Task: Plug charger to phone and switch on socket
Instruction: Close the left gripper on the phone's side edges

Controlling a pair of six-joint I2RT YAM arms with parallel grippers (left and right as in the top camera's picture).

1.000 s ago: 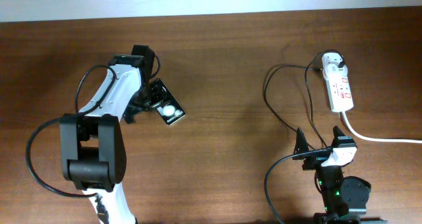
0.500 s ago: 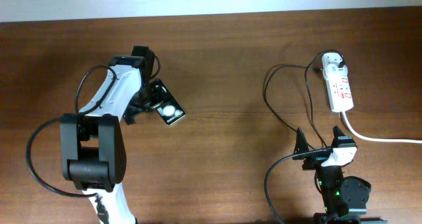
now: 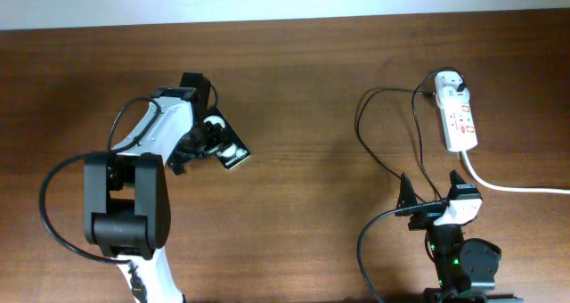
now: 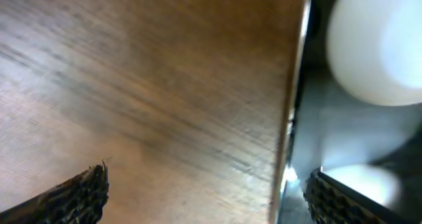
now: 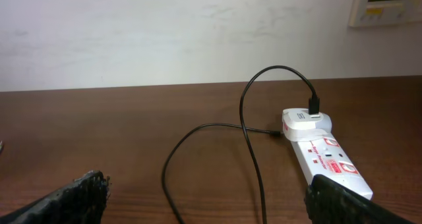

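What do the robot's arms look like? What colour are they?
Both arms are black and white blocks. The left arm has a black cable looping beside it; the right arm shows a small green light. The fingers are black and ribbed.

Wood-grain surface [image 3: 303,98], dark reddish brown, its grain running lengthwise, with soft glare across it in the left wrist view. Behind its far edge stands a plain off-white wall [image 5: 165,33], evenly lit, carrying a pale rectangular panel [image 5: 389,3] at upper right.

One flat black rectangular phone [image 3: 230,150] at left. Far right: one white elongated power strip [image 3: 460,120], one thin black cable [image 5: 242,115], one thick white cord [image 3: 512,187].
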